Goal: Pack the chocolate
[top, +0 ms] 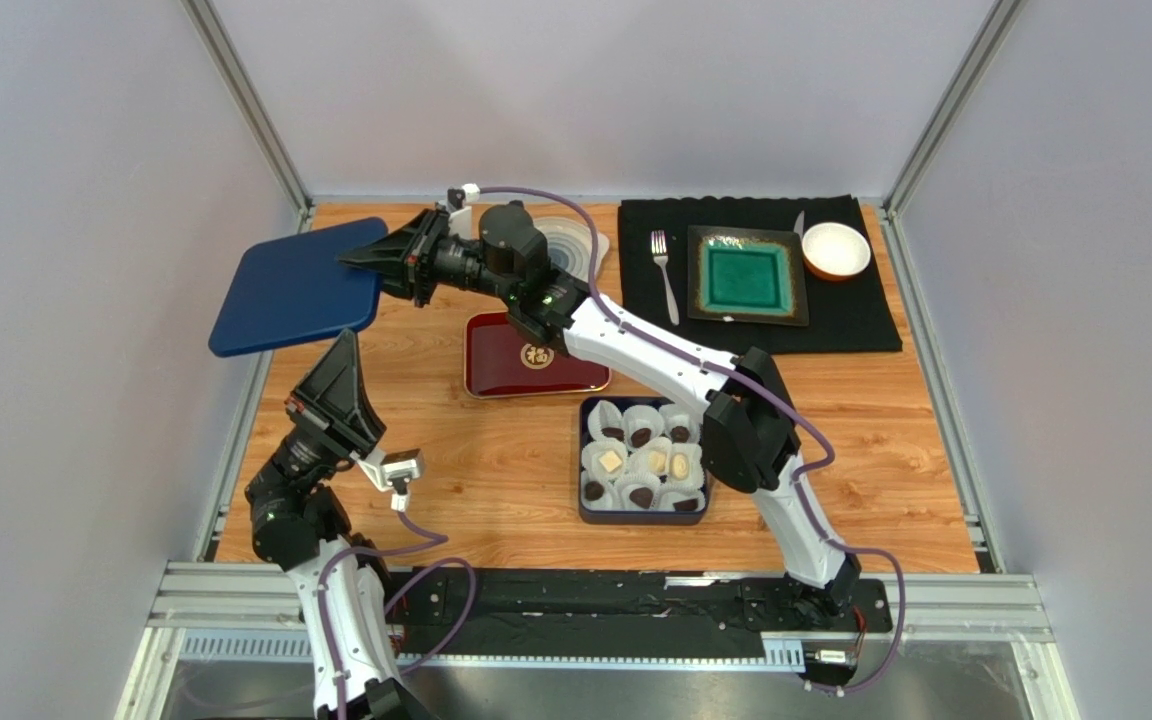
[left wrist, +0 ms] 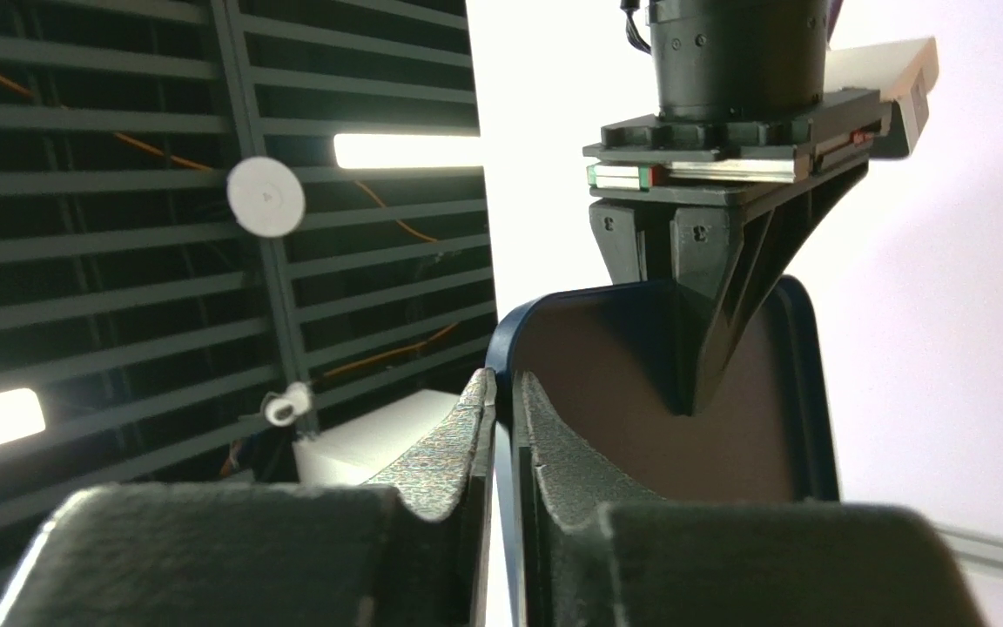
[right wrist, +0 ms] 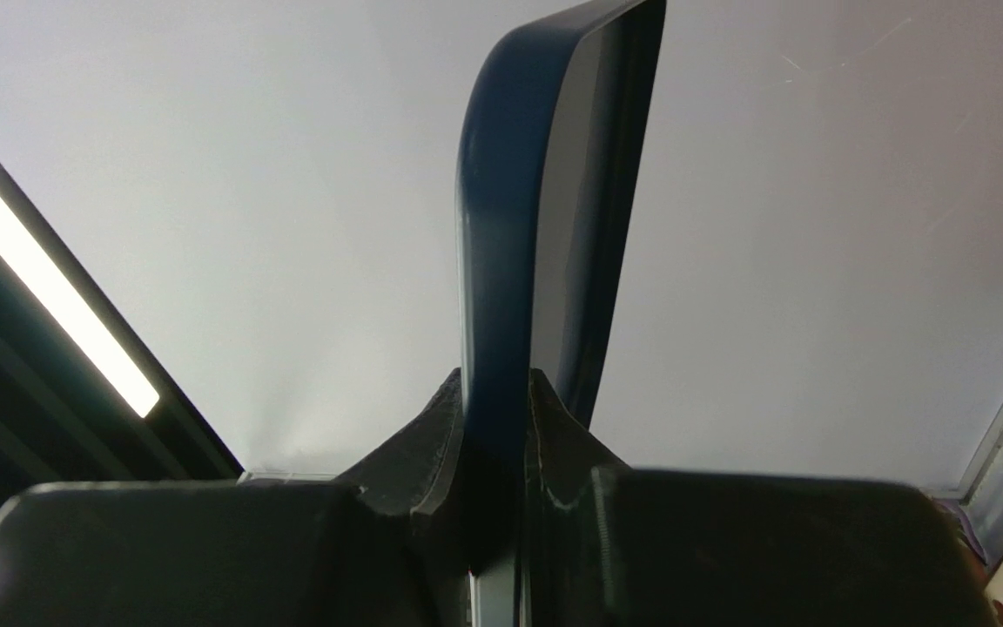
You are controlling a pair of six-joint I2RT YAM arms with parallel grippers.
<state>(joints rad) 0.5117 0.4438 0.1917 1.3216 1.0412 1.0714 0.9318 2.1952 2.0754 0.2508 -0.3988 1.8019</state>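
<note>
The chocolate, dark brown rounds and a few cream pieces in white paper cups, sits in an open dark box at the table's middle. A blue lid is held in the air at the far left. My left gripper is shut on its near edge, and in the left wrist view the gripper pinches the lid's rim. My right gripper is shut on the lid's right edge, and in the right wrist view the gripper clamps the lid.
A red lacquer tray lies just left of the box's far end. A black mat at the back right carries a fork, a green square plate and a white bowl. A round glass dish sits behind the right arm.
</note>
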